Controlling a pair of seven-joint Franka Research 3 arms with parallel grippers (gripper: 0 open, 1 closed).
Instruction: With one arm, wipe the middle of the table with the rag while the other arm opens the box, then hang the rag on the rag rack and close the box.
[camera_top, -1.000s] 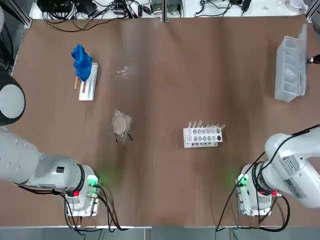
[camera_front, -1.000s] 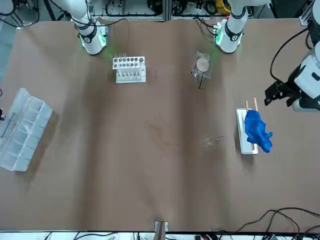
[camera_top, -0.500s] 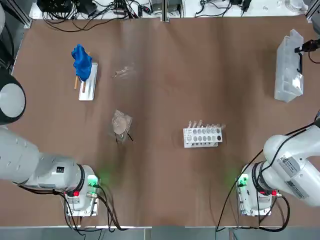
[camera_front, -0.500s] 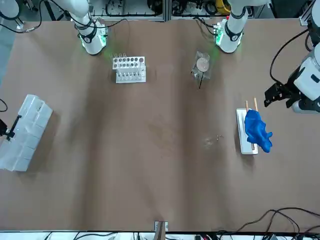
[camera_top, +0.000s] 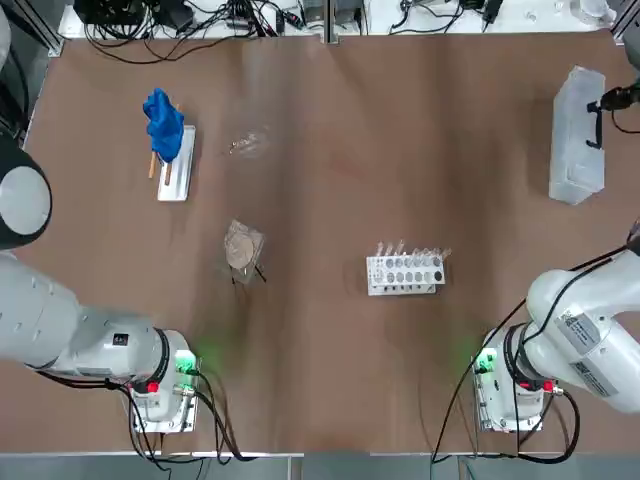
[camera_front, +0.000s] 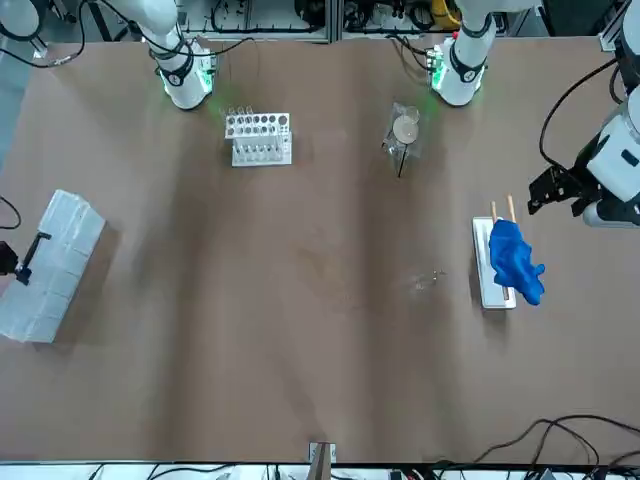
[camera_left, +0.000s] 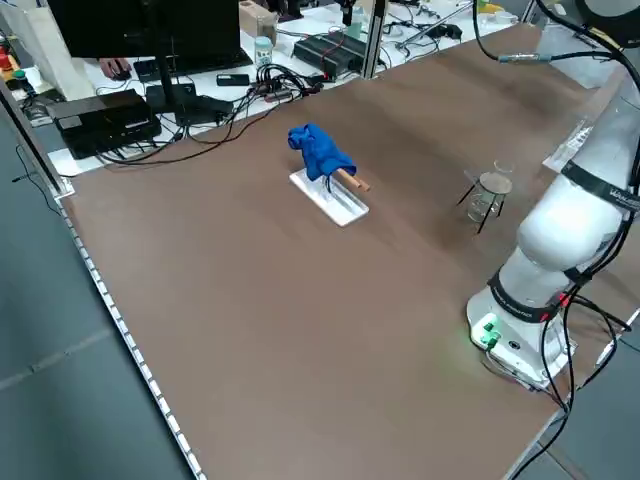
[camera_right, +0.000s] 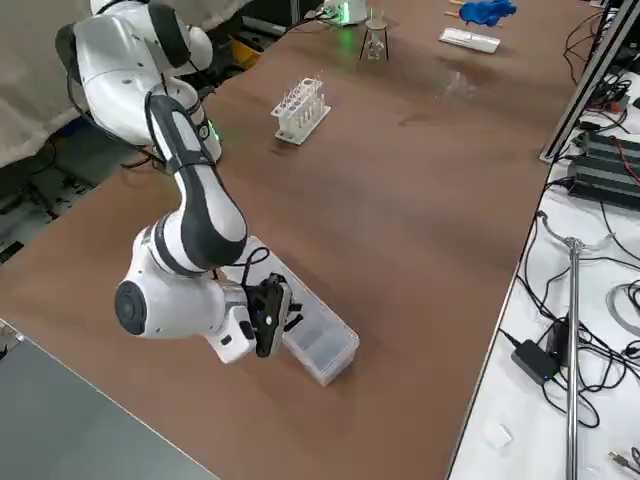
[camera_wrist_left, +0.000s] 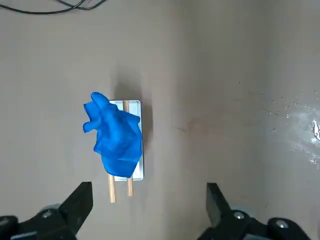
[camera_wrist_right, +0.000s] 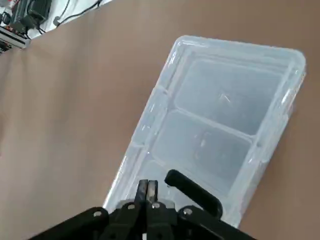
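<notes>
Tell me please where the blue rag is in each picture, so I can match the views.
Top view: blue rag at upper left, draped on the rack.
Front view: right of middle.
Left side view: upper middle.
Right side view: tiny, at the top edge.
Left wrist view: left of centre.
Right wrist view: not in it.
Shared landmark: the white tube rack, seen in the top, front and right side views.

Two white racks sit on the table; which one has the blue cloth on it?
The narrow rag rack with wooden rods, on the robot's left, carries the rag. The other, the tube rack with round holes near the middle, has no cloth.
</notes>
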